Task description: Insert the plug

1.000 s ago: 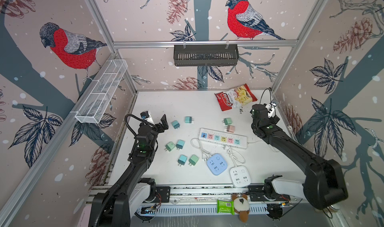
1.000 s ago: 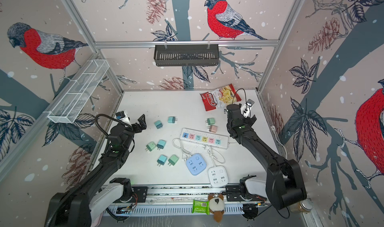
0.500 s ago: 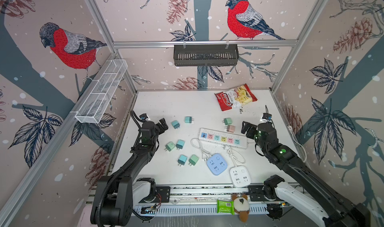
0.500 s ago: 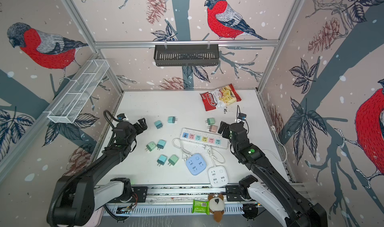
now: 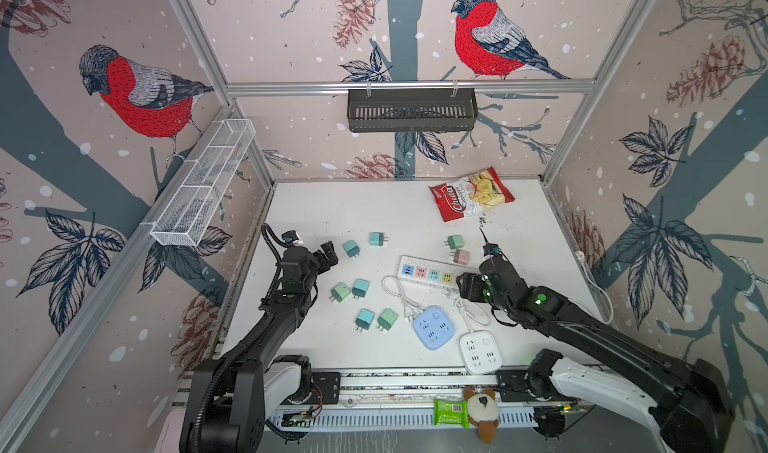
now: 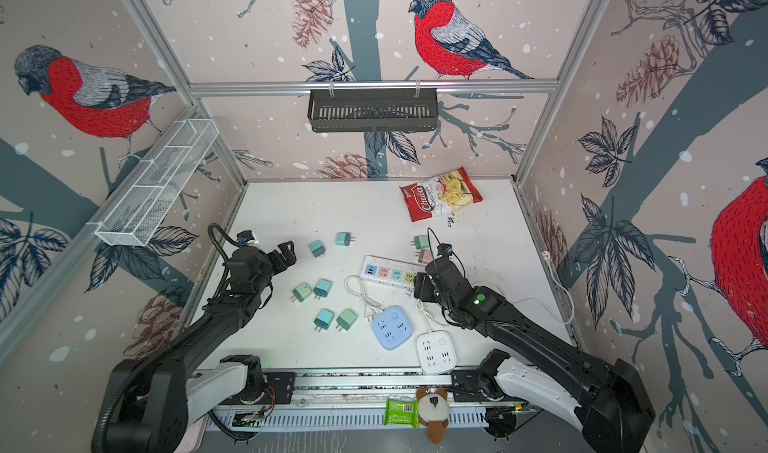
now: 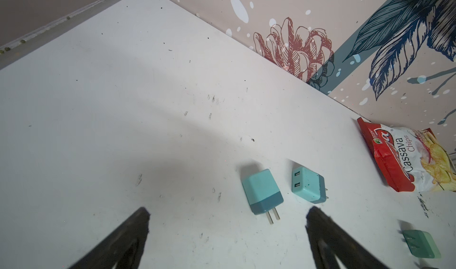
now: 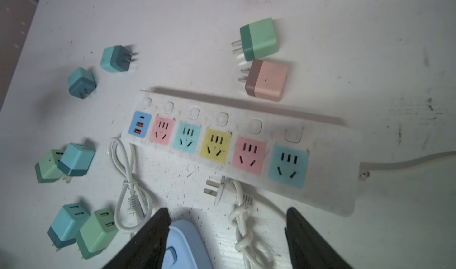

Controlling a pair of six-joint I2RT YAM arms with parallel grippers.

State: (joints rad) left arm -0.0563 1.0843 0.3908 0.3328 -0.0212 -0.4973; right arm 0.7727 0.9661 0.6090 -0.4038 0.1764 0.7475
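1. Top views: both take in the whole white table (image 5: 332,206) and both arms at once, which neither wrist camera does.
   - The left gripper (image 5: 327,257) hovers close to a teal adapter (image 5: 351,248).
   - The right gripper (image 5: 464,285) is over the near end of the power strip (image 5: 428,273).
   - A blue socket cube (image 5: 433,327) lies just beside the right gripper, towards the arm's base. A white socket cube (image 5: 480,351) lies further back the same way.
   - From up here I cannot tell how wide the right gripper's jaws stand. The plug is too small to pick out.
2. Left wrist view: this view shows the left gripper's fingers (image 7: 128,235) closest.
   - They are spread wide, with nothing between them and bare table beneath.
   - A second teal adapter (image 7: 308,188) lies just ahead of one fingertip, next to the first.
   - A chips bag (image 7: 404,161) lies well beyond, by the wall.
3. Right wrist view: only this view shows the plug (image 8: 218,191) clearly.
   - It is white and two-pinned. It lies flat on the table just ahead of the right gripper's fingertips (image 8: 153,238), in line with the gap between them.
   - It is just beside the strip's long edge. Its knotted cord (image 8: 243,233) runs back between the fingers.
   - The jaws stand apart and grip nothing.
   - The blue cube is under one finger.
   - A pink adapter (image 8: 267,80) and a green adapter (image 8: 259,38) lie beyond the strip.
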